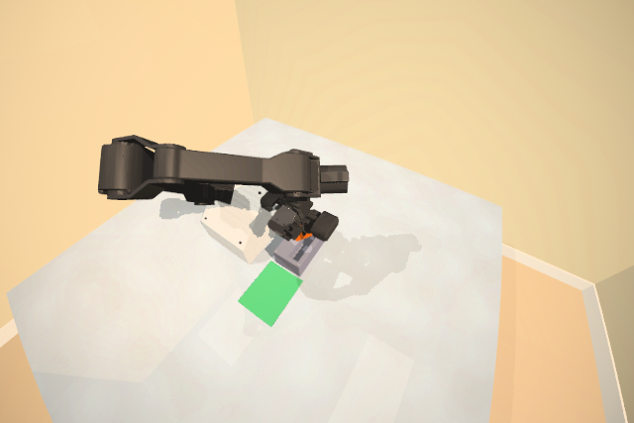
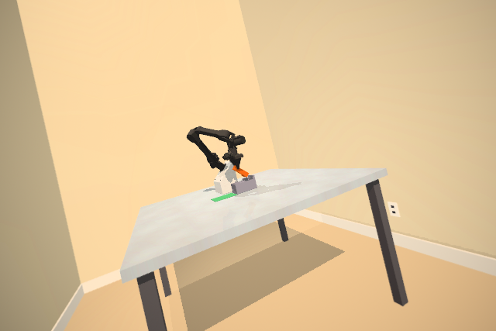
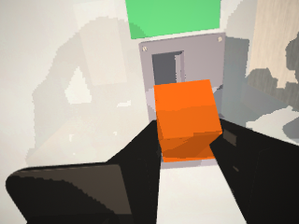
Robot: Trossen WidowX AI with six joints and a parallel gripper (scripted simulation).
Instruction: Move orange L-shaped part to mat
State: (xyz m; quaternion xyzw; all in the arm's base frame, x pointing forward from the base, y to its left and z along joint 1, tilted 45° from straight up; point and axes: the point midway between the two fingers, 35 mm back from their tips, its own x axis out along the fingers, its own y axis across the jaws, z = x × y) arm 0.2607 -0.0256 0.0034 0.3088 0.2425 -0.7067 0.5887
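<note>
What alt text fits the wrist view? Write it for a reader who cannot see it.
Two black fingers pinch an orange L-shaped part, held above the grey tray and its open pocket. The green mat lies just beyond the tray.
</note>
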